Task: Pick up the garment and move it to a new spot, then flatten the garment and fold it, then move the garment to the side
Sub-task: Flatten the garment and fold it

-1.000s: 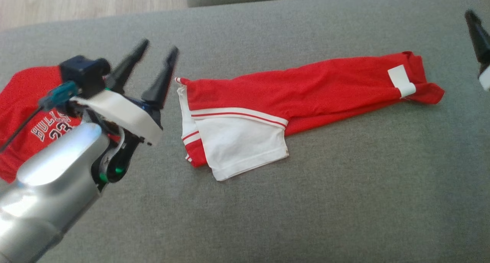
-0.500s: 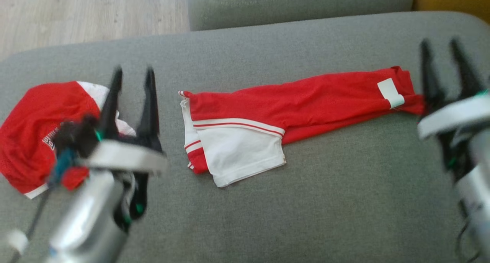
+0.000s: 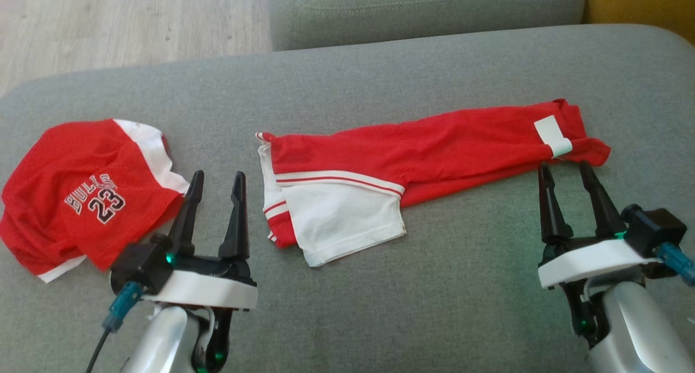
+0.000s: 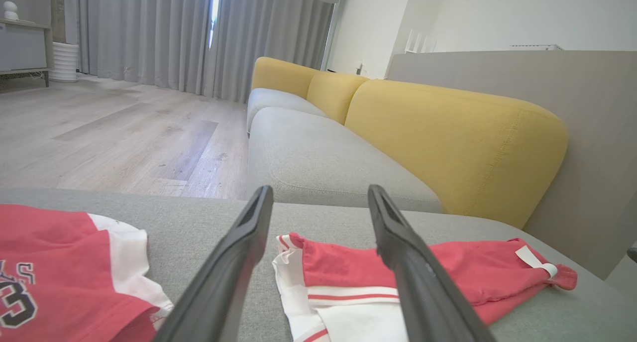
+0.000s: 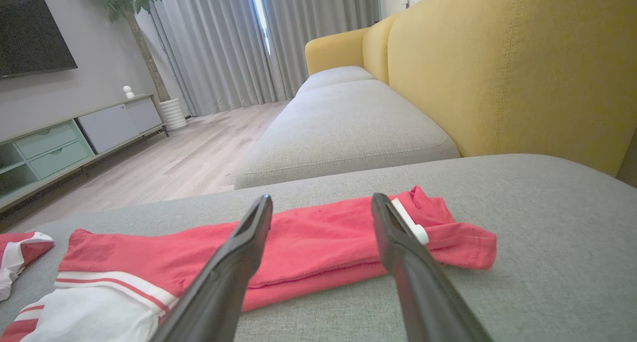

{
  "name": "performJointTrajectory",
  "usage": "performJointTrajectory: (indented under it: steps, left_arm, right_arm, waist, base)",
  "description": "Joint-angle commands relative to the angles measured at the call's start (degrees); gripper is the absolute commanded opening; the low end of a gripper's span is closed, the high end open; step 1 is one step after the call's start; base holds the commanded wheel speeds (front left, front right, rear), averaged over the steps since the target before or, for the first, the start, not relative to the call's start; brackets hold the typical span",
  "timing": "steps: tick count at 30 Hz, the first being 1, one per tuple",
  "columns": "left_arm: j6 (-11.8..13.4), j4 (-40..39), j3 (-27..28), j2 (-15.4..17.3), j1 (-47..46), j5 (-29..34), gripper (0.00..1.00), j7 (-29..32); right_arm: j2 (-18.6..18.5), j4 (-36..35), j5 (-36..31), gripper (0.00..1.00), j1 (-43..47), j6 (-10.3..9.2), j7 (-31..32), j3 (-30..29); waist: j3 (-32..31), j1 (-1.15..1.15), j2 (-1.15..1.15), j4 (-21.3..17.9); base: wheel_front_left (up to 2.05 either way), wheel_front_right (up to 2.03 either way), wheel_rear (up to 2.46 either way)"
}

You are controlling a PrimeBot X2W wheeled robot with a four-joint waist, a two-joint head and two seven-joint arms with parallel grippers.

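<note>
Left claw point(image 3: 218, 173): lower left of the head view. Released, jaws spread, nothing between them. It stands between the two pieces of clothing.
Right claw point(image 3: 563, 165): lower right of the head view. Released and empty, tips just below the right end of the garment. Whether they touch it cannot be told.
Sofa seat point(image 3: 380, 308): grey woven cushion carrying everything, bare in the foreground.
Garment point(image 3: 434, 145): judged to be the task item. It is a long red piece with a white panel and striped trim, lying across the centre of the frame in a narrow band, layers stacked.
Tag point(image 3: 553, 136): white, on the garment's right end.
Handling: judged light, thin and limp. It will sag and open out if lifted by one layer and may drag on the woven seat.
Grasp points: the white trimmed corner at the left end and the red end beside the tag, one per claw. Pinch through all layers.
Jersey point(image 3: 81, 199): red with white trim, far left of the frame, apart from the garment. Its lettering is readable.
Hidden: the garment's lower layers and true outline, so its type is undetermined. Both forearms are cut off by the bottom edge.
Far field: second cushion point(image 3: 423, 9) at top centre, wood floor point(image 3: 108, 25) at upper left, yellow backrest point(image 4: 448, 133) beyond.
</note>
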Motion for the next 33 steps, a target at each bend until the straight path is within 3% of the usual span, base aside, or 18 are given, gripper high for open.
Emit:
performJointTrajectory:
  steps: [1, 14, 21, 29, 33]
  left_arm:
    - [-1.17, -1.27, 3.60, -0.39, -2.12, 1.48, 1.00, -0.46]
    - [-5.08, 0.18, 6.63, -3.71, -5.85, 6.30, 1.00, -0.47]
    - [-5.86, 1.14, 6.08, -4.63, -8.34, 7.09, 1.00, -0.47]
    - [-6.11, 1.61, 5.42, -5.14, -10.12, 7.06, 1.00, -0.47]
    - [-6.13, 1.56, 5.08, -5.02, -10.57, 6.87, 1.00, -0.47]
  right_arm:
    - [-0.09, -2.87, -0.89, 1.00, -1.55, -0.05, 0.17, 0.45]
    - [-3.45, -2.75, -3.42, 1.00, -10.35, -0.05, 8.25, -6.54]
    - [-5.17, 7.09, -6.06, 1.00, -18.26, -0.05, 14.98, -14.05]
    - [-6.07, 19.31, -15.10, 1.00, -24.56, -0.05, 19.76, -23.02]
    - [-5.51, 23.82, -17.90, 1.00, -26.46, -0.05, 21.34, -24.83]
  waist:
    - [0.67, 0.00, 0.00, 0.16]
    - [6.47, 0.00, 0.00, 2.61]
    - [10.17, 0.00, 0.00, 4.87]
    - [12.57, 0.00, 0.00, 6.46]
    - [13.22, 0.00, 0.00, 6.47]
  base:
    - [0.00, 0.00, 0.00]
    - [0.00, 0.00, 0.00]
    - [0.00, 0.00, 0.00]
    - [0.00, 0.00, 0.00]
    - [0.00, 0.00, 0.00]
